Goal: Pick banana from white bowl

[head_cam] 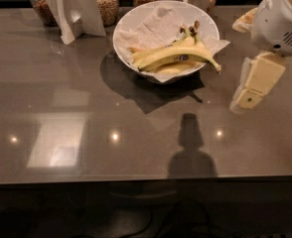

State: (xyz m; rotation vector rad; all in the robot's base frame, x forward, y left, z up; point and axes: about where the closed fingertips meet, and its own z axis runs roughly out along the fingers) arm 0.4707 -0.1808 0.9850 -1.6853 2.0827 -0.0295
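The white bowl (122, 29) stands at the back middle of the grey table and is lined with crumpled white paper towel. A bunch of yellow bananas (178, 57) lies across its front half, stems pointing up to the back right and one tip sticking out over the right rim. My gripper (244, 102) hangs from the white arm at the right edge of the view. It points down over the table, to the right of the bowl and a little nearer, and touches neither the bowl nor the bananas.
Glass jars of grain (107, 4) stand along the back edge behind the bowl. A white folded paper stand (72, 10) is at the back left. The glossy grey table (86, 108) reaches a front edge low in the view.
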